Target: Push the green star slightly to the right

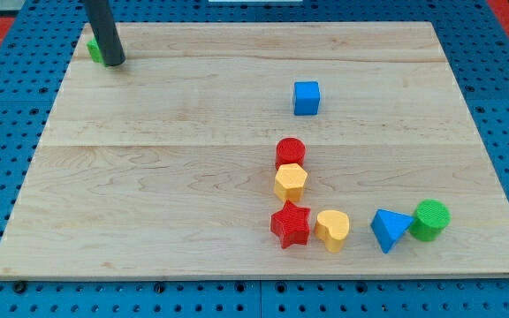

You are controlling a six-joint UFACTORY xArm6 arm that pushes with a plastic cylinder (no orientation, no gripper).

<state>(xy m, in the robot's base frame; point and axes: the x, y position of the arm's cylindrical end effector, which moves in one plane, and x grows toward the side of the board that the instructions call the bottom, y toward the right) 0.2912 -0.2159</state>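
A green block [94,50], mostly hidden behind my rod, sits at the top left corner of the wooden board [166,177]; its shape cannot be made out. My tip [114,62] rests on the board right against that green block's right side. The rod rises up out of the view's top.
A blue cube [306,97] lies right of centre near the top. Lower right holds a cluster: red cylinder [290,152], yellow hexagon [291,182], red star [291,224], yellow heart [332,229], blue triangle [390,229], green cylinder [429,219].
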